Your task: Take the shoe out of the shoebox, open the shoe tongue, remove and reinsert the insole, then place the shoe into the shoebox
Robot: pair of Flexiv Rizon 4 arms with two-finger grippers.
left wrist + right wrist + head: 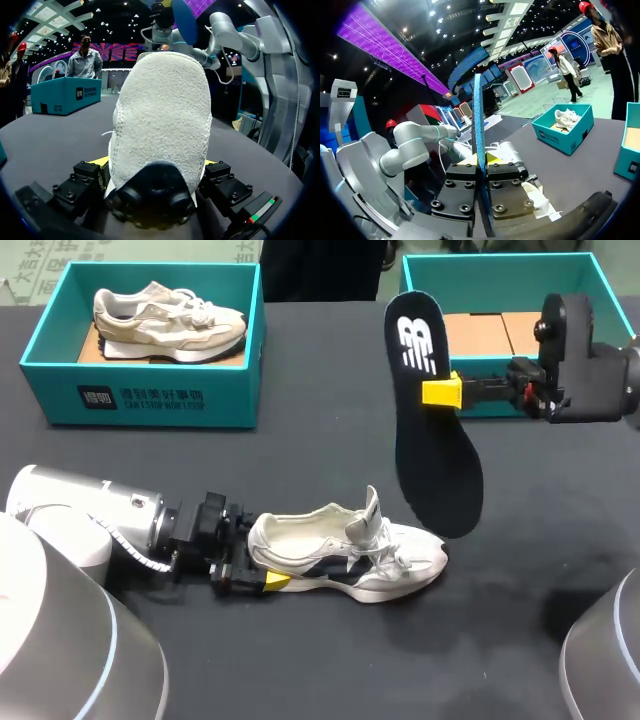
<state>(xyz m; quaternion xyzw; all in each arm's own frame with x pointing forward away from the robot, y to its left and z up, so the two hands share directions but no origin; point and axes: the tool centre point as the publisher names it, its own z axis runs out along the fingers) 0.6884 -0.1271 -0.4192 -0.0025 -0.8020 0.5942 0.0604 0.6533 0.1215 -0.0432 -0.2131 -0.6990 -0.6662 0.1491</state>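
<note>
On the left, a teal card left shoebox (60, 390) stands open at the far edge of the dark matte table (320, 660), with a beige-and-white second shoe (170, 320) lying on its brown liner. Nearer us, our left gripper (265, 565) comes in low over the table; its yellow-tipped fingers (100, 161) press the heel from both sides, so it grips the shoe (350, 560). The shoe lies on its sole on the table, toe pointing right, with white mesh, loose laces and the tongue standing up; from the left wrist the heel is nubbly white cloth over a dark rubbery tab. Right of it hangs the insole (430, 420), flat, foot-shaped and dark with a white mark, held upright in the air; its lower end crosses the view just above the toe, and its upper end covers part of the right shoebox (500, 270). Our right gripper (440, 392) pinches the insole's edge between closed fingers; from the right wrist the insole shows edge-on, grainy and blue.
</note>
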